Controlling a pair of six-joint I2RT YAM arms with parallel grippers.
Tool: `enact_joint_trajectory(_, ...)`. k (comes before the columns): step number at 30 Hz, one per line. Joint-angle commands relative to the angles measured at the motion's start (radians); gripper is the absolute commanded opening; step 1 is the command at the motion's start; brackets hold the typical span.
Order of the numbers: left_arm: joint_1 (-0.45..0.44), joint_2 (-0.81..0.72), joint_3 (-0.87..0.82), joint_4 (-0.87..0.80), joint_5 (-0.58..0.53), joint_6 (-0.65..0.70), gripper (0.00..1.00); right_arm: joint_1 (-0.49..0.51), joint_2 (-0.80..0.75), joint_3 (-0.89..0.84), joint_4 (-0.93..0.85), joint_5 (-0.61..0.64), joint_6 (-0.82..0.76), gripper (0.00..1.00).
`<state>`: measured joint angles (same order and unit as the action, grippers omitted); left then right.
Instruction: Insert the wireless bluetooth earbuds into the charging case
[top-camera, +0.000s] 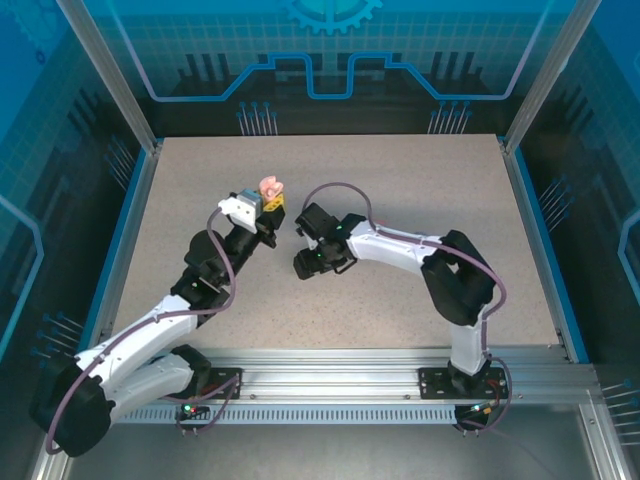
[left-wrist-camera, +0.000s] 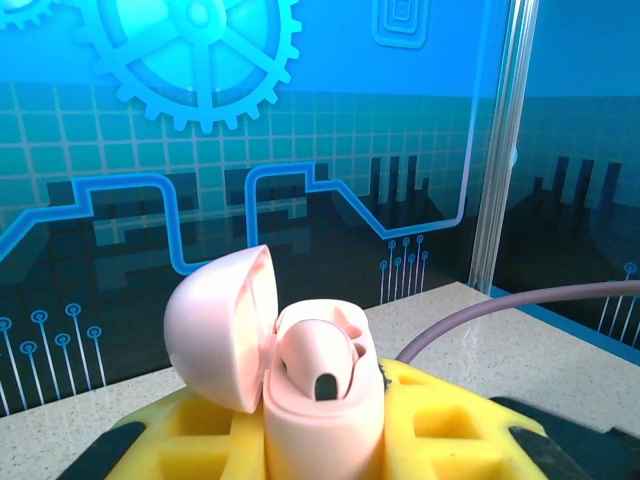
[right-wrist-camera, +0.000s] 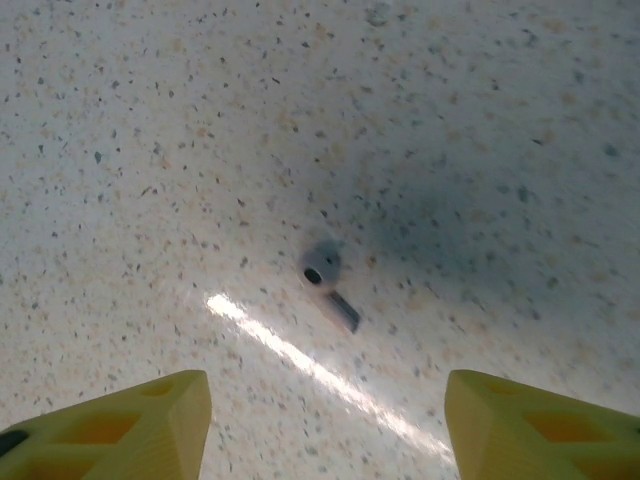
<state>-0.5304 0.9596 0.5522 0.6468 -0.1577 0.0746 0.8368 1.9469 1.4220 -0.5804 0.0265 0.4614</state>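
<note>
My left gripper is shut on the pale pink charging case, squeezed upright between its yellow fingers. The case's lid is swung open to the left. One pinkish earbud sits in the case with its dark tip facing me. From above, the case is raised over the middle of the table by the left gripper. My right gripper hangs open over the table, its yellow fingertips wide apart. A small pale stemmed earbud lies loose on the table ahead of them, untouched.
The speckled beige table spreads to all sides of the arms. Blue glass walls and metal posts enclose it. The right arm's wrist is close to the left gripper. A purple cable runs past the case.
</note>
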Motion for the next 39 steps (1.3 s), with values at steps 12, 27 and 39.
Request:
enact_joint_trajectory(12,0.023,-0.024,-0.014,0.004,-0.032,-0.038,0.00,0.018,0.199,0.201,-0.116,0.013,-0.079,0.50)
enact_joint_trajectory(27,0.032,-0.028,-0.018,0.005,-0.029,-0.042,0.00,0.033,0.249,0.223,-0.134,0.031,-0.085,0.41)
enact_joint_trajectory(39,0.040,-0.024,-0.018,0.011,-0.024,-0.053,0.00,0.061,0.265,0.234,-0.165,0.085,-0.092,0.38)
